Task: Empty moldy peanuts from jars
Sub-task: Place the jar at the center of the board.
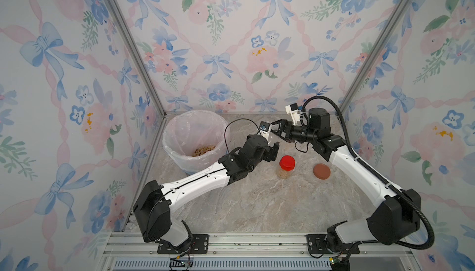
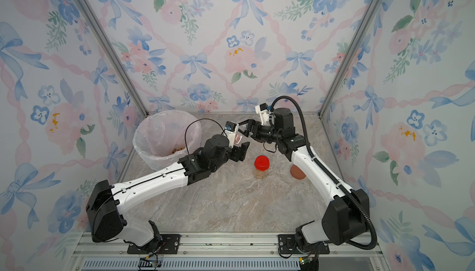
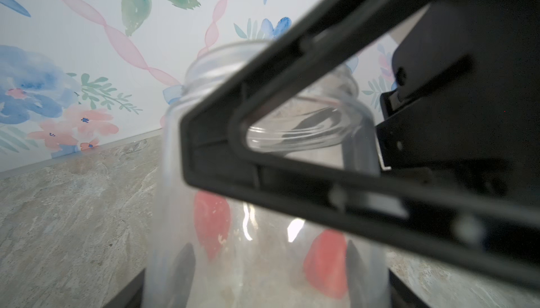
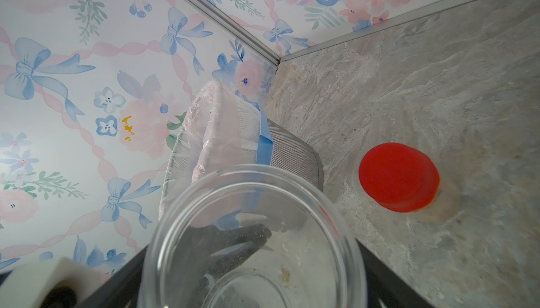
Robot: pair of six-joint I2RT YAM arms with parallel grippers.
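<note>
Nearby, at the front of the marbled table (image 1: 244,205), you had a brown lid (image 1: 321,171) lying loose. Near it stood a red-lidded jar (image 1: 286,165), upright and capped, with moldy peanuts (image 1: 284,173) inside. Further back, above the table, your left gripper (image 1: 273,151) was closed on the body of a wide clear jar (image 3: 248,248), lidless and empty but for dust. Your right gripper (image 1: 278,128) reached in from the opposite side, its jaws spread wide around the jar's neck. Whether they pressed on its wall could not be told. Farthest, in the back left corner, the lined bin (image 1: 177,133) held the dumped peanuts (image 1: 204,151). No third jar was visible. By the look of it, this jar was done and you were passing it between hands. Next you would need one firm grip before the other let go. After that came setting the jar down and uncapping the red one.
</note>
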